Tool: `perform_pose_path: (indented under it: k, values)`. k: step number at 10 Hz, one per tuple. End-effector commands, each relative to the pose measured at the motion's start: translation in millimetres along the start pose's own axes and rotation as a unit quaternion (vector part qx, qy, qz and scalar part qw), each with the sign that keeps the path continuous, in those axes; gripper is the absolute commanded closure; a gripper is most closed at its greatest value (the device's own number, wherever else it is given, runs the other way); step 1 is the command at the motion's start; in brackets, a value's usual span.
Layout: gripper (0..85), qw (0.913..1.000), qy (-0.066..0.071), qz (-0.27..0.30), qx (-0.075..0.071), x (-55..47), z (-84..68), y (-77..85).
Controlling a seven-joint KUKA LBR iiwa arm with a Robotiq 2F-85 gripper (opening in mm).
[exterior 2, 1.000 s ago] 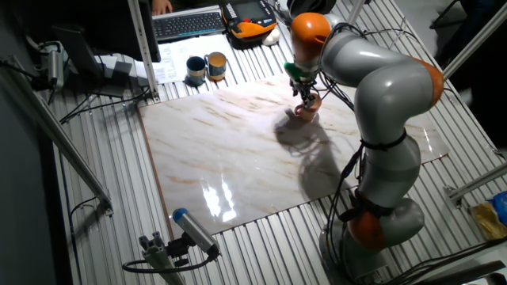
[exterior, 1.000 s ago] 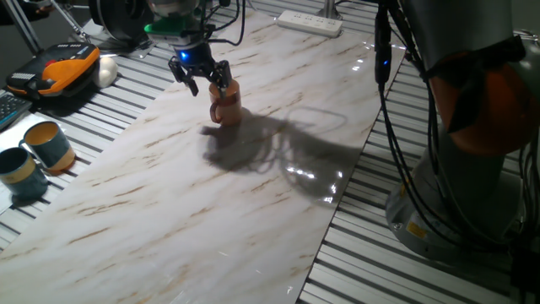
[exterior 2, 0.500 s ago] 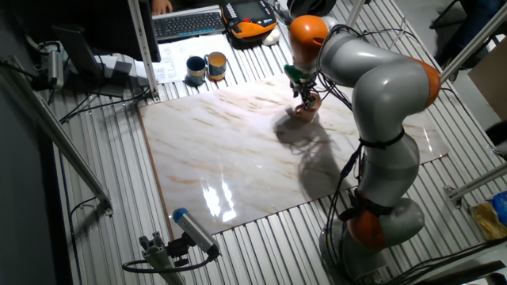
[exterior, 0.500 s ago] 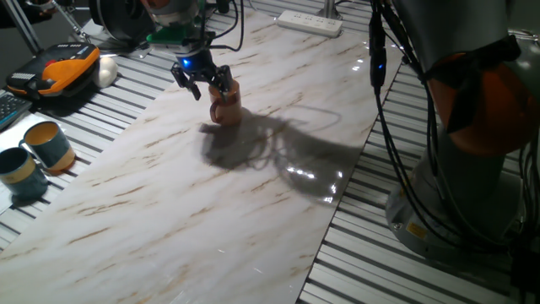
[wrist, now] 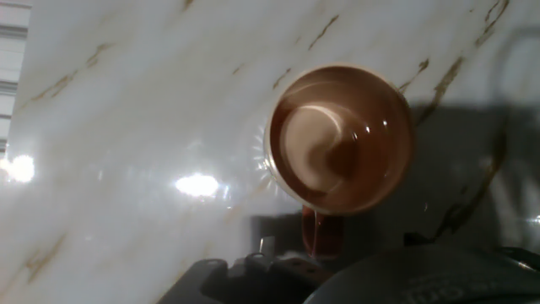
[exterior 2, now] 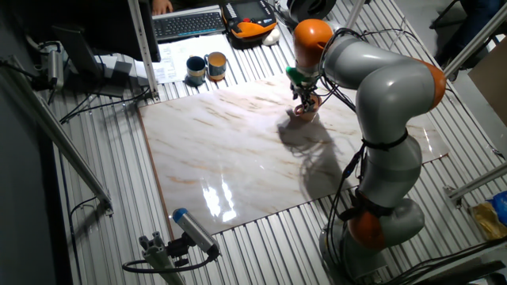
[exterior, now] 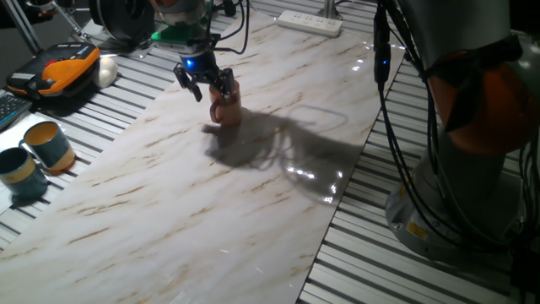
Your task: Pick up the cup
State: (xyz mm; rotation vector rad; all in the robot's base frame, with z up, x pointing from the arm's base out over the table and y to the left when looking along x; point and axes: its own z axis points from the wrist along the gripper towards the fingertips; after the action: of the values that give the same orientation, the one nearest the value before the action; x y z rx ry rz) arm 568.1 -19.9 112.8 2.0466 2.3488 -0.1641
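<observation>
A ribbed metal bench (exterior 2: 103,174) is seen spanning the room, and on it a large marble-patterned slab (exterior: 169,211) is laid, streaked with tan veins and marked by bright glare from overhead lights. The grey and orange arm (exterior 2: 380,103) is shown bent over the slab's far side, its shadow cast dark across the marble. At the bench edge a keyboard (exterior 2: 186,24), an orange and black handheld device (exterior: 63,67) and a white power strip (exterior: 310,22) are found. Two teal mugs (exterior: 34,156) are stood together off the slab, well apart from the arm.

The cup (exterior: 225,105) is stood upright on the marble near the slab's far edge, its small handle turned toward the camera in the first fixed view. In the hand view the cup (wrist: 340,139) is looked into from directly above, its lighter inside visible and its handle pointing to the bottom edge. The gripper (exterior: 206,78) is held just over the cup's rim, its dark fingers (exterior: 221,80) spread apart; contact with the cup cannot be told.
</observation>
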Motion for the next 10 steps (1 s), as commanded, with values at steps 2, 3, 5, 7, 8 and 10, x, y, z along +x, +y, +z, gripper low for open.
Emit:
perform_pose_path:
  k: [2,3,5,7,8,10]
  values:
    - [17.0,1.0000,-0.002,-0.001,0.002,2.2,0.9,-1.0]
    - [17.0,1.0000,-0.001,-0.002,0.000,2.2,1.0,-0.9]
    - [17.0,1.0000,0.001,-0.005,-0.002,1.8,2.2,-0.1]
    - [34.0,1.0000,0.003,-0.008,-0.005,1.9,5.5,1.1]
    - [34.0,1.0000,0.003,-0.008,-0.005,1.9,7.4,1.8]
    - [34.0,1.0000,0.001,-0.008,-0.004,1.7,8.3,2.2]
